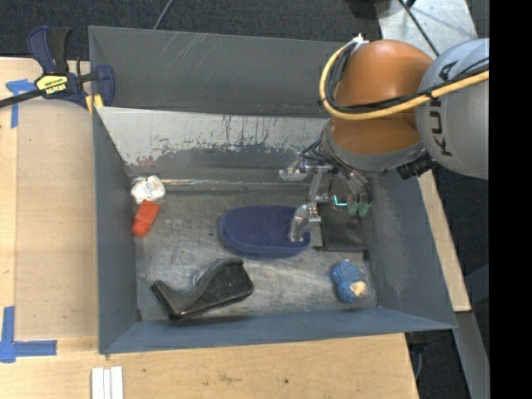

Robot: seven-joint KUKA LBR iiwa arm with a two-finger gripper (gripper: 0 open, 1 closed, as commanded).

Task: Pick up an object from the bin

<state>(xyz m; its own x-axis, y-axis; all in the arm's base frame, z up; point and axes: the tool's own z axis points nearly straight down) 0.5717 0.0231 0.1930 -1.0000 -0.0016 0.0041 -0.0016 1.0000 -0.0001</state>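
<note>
One grey metal bin (116,248), walls sloping down to a scuffed, streaked floor; reaching in from the right, a silver arm (465,98) with a rounded orange cover (374,98) and a yellow cable looped across it; below that cover, the gripper (303,223), low over the bin floor at the right end of a dark blue oval pad (258,229); seems to overlap the pad's right edge, actual contact impossible to confirm; jaws neither plainly released nor plainly clenched, so cannot tell; pad lying flat, a little right of mid-floor, long axis running left to right; next in size, a black flat angular thing (204,289) near the front wall, left of centre, just below the pad and apart from it; then a small blue lump (349,281) with a tan patch, in the front right corner, near the gripper but apart from the pad; then an orange-red block (145,219) close by the left wall; smallest, a crumpled white scrap (148,189) just behind the block, touching or nearly so.
</note>
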